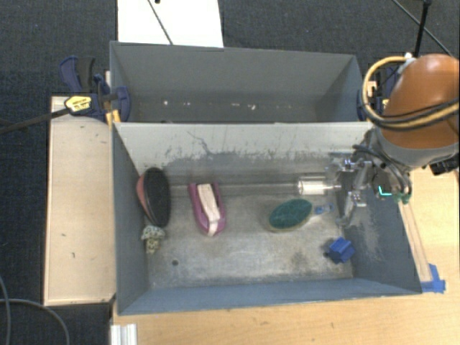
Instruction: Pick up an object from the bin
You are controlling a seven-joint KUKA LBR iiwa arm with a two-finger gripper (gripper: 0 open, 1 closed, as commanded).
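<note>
End effector (346, 208) is seen just R of green oval (290, 214), blue block (339, 249) near; its state can't be told.

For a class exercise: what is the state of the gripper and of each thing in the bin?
gripper: low at the right end of the bin
green oval pad: lying flat, free
blue block: on the floor, free
pink-and-white object: lying loose
black oval object: against the left wall
small grey-green lump: loose, by the left wall

- Black oval brush (154, 196), tilted against the left wall of the bin (244, 261).
- Pink block (207, 208), near the brush's right.
- Speckled lump (152, 239), just below the brush.
- Blue block (339, 249), front right.
</note>
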